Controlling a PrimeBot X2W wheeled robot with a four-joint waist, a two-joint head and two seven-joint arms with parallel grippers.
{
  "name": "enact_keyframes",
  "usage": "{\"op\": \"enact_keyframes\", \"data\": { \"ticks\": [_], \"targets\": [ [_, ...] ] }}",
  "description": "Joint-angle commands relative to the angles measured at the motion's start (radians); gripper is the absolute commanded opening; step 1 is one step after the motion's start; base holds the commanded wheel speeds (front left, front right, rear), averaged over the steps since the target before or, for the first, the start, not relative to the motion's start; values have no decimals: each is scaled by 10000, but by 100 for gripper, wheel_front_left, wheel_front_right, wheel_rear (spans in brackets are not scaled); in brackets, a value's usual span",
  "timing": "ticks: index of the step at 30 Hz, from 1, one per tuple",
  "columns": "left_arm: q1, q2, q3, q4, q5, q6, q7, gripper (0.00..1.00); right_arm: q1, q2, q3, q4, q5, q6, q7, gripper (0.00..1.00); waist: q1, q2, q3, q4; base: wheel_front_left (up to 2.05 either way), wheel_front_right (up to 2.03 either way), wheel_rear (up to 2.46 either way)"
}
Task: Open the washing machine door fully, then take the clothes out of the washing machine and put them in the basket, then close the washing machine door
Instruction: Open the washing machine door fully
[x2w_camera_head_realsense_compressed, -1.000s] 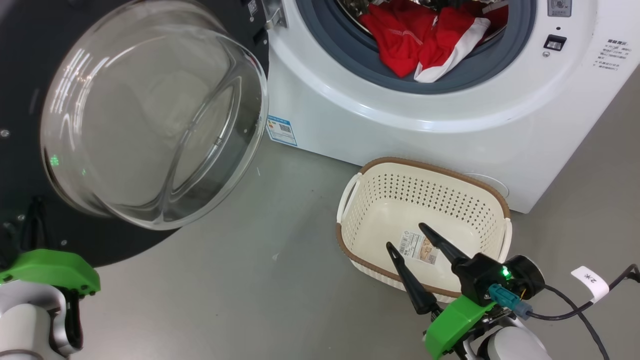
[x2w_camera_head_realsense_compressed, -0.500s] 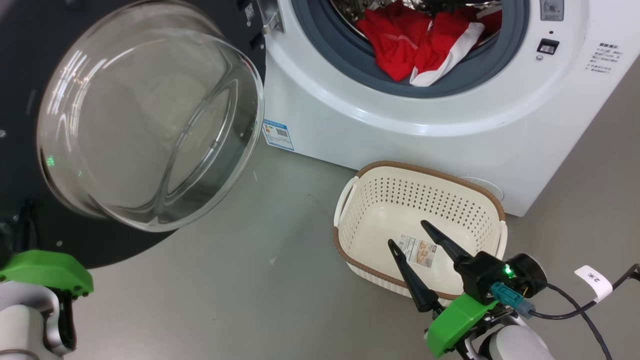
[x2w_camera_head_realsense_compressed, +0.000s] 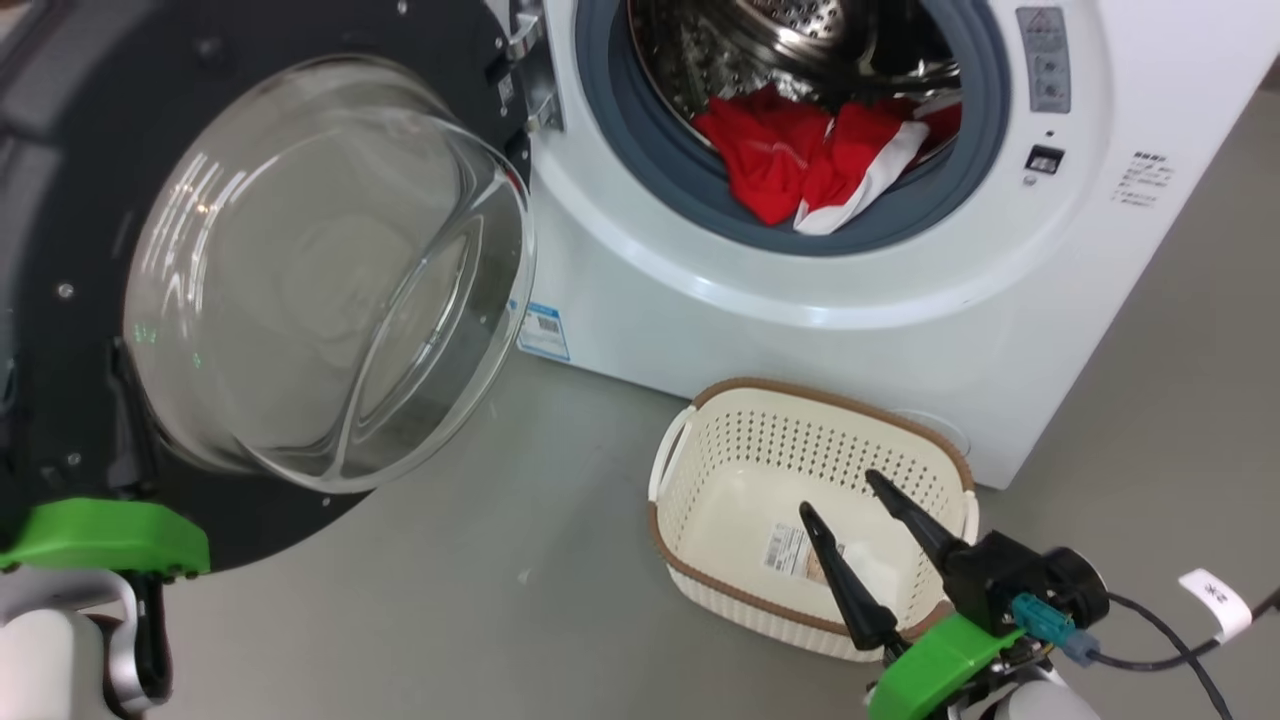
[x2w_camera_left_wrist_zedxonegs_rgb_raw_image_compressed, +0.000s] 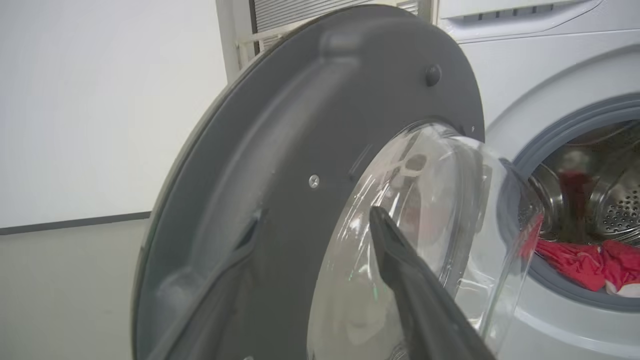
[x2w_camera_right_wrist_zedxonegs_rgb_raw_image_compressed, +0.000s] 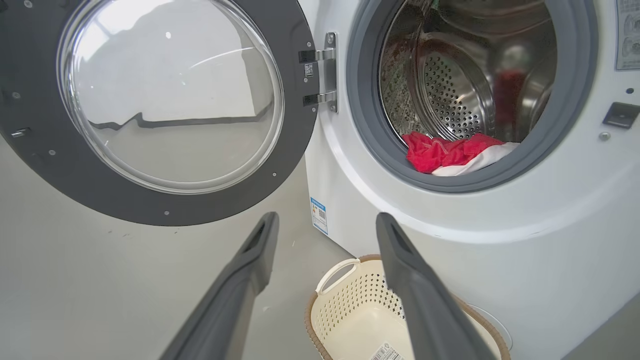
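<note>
The washing machine door (x2w_camera_head_realsense_compressed: 60, 200) hangs open to the left, its glass bowl (x2w_camera_head_realsense_compressed: 320, 280) bulging toward me. Red clothes (x2w_camera_head_realsense_compressed: 790, 160) with white trim lie at the front of the steel drum of the washing machine (x2w_camera_head_realsense_compressed: 800, 320). The cream basket (x2w_camera_head_realsense_compressed: 820, 395) sits on the floor in front of the machine with just a sticker on its floor. My right gripper (x2w_camera_head_realsense_compressed: 838, 494) hangs open over the basket's near side, holding nothing. My left gripper (x2w_camera_left_wrist_zedxonegs_rgb_raw_image_compressed: 315, 220) is close against the door's (x2w_camera_left_wrist_zedxonegs_rgb_raw_image_compressed: 280, 150) inner face, fingers apart, one finger (x2w_camera_left_wrist_zedxonegs_rgb_raw_image_compressed: 400, 260) across the glass. Its green wrist mount (x2w_camera_head_realsense_compressed: 100, 535) sits by the door's lower rim.
Grey floor (x2w_camera_head_realsense_compressed: 500, 600) lies between the door and the basket. A black cable with a white tag (x2w_camera_head_realsense_compressed: 1210, 595) trails at the lower right. The right wrist view takes in the door (x2w_camera_right_wrist_zedxonegs_rgb_raw_image_compressed: 45, 150), the clothes (x2w_camera_right_wrist_zedxonegs_rgb_raw_image_compressed: 440, 150) and the basket (x2w_camera_right_wrist_zedxonegs_rgb_raw_image_compressed: 350, 300) below.
The head camera has tilted up, so the whole picture sits lower and more of the drum shows. The right gripper stays open over the basket. The left wrist stays by the door's lower rim.
</note>
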Motion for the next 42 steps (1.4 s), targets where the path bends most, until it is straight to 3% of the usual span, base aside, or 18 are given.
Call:
{"op": "enact_keyframes", "data": {
  "ticks": [1, 10, 16, 20, 30, 42],
  "targets": [
    [42, 358, 257, -536, 132, -7, -105, 100, -1, 63, 140, -214, 116, 63, -155, 100, 0, 0, -383, -308, 0, 0, 0],
    [970, 181, -182, -2794, -43, -329, 498, 100, 114, 63, -246, -302, 5, 63, -506, 100, 0, 0, -677, -1424, 0, 0, 0],
    [1275, -8, -563, -3393, -169, -498, 859, 100, 79, 63, -702, -343, -132, 63, -639, 100, 0, 0, -608, -2239, 0, 0, 0],
    [1438, 6, -863, -3565, -309, -912, 873, 100, 41, 63, -1003, -358, -313, 63, -696, 100, 0, 0, -541, -2733, 0, 0, 0],
    [1860, -2, -1018, -3407, -772, -1317, 715, 100, -171, 63, -1476, -730, -786, 63, -744, 100, 0, 0, -244, -3797, 0, 0, 0],
    [2840, 53, -714, -3195, -1009, -1316, 218, 100, 178, 63, -1923, -1485, -718, 63, -748, 100, 0, 0, -250, -5076, 0, 0, 0]
  ]
}}
